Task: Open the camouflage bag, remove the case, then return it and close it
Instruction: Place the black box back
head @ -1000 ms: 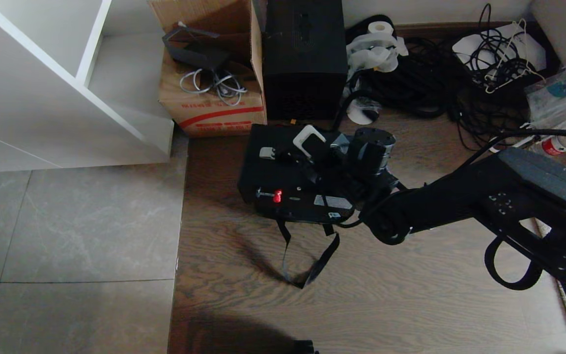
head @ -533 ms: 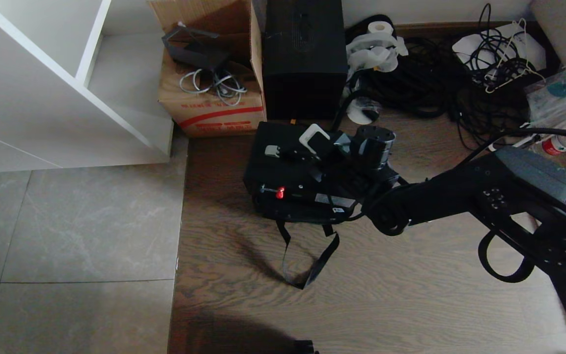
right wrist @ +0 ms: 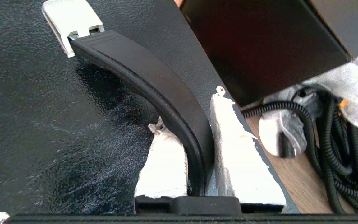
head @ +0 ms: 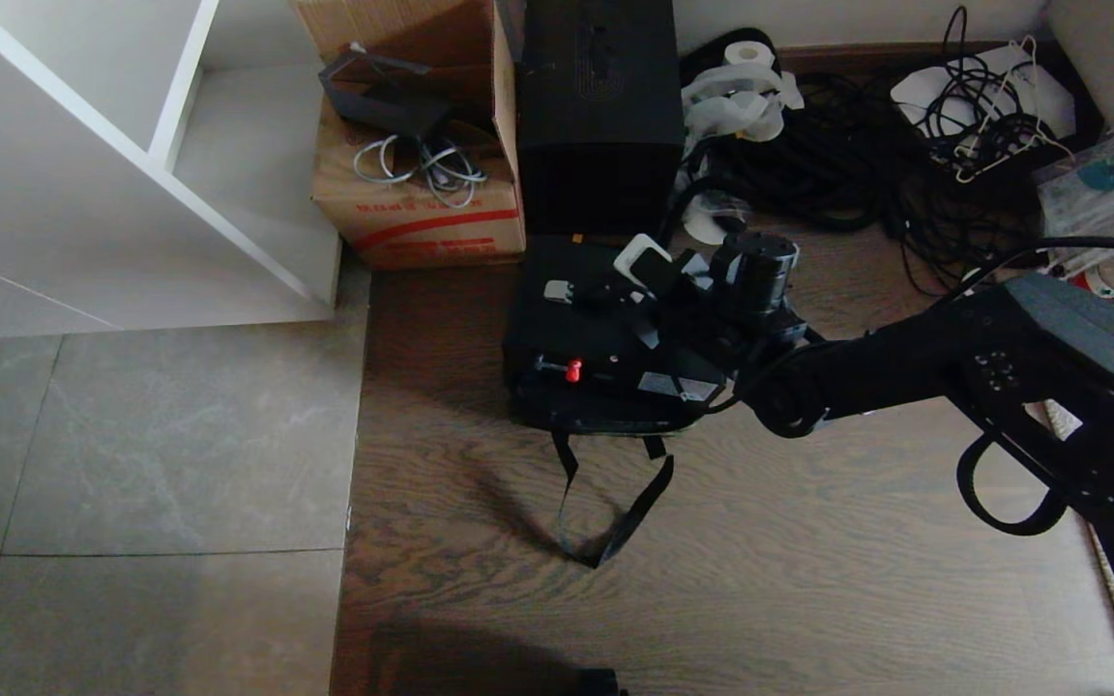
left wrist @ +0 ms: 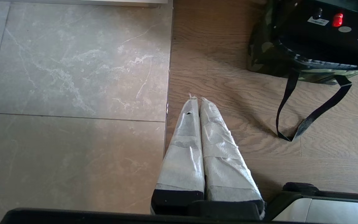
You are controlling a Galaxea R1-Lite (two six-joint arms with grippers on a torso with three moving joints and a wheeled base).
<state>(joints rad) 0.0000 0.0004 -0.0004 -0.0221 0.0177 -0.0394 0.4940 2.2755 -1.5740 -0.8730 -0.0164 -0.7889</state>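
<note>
My right claw point(right wrist: 197, 149) is gripping the case point(head: 605, 333) by its black handle point(right wrist: 154, 93), above the camouflage bag point(left wrist: 259, 53).

A brown cardboard box point(head: 417, 184) with red print is seen against the white shelf unit point(head: 83, 164), grey cables point(head: 419, 166) lying on it. Just beside it a tall black box point(head: 600, 106) is stood. Black coiled cables point(head: 837, 164) and what seems to be a white paper roll point(head: 746, 58) are heaped by the wall. Grey tiles point(head: 131, 464) are met by brown wooden flooring point(head: 760, 580).
</note>
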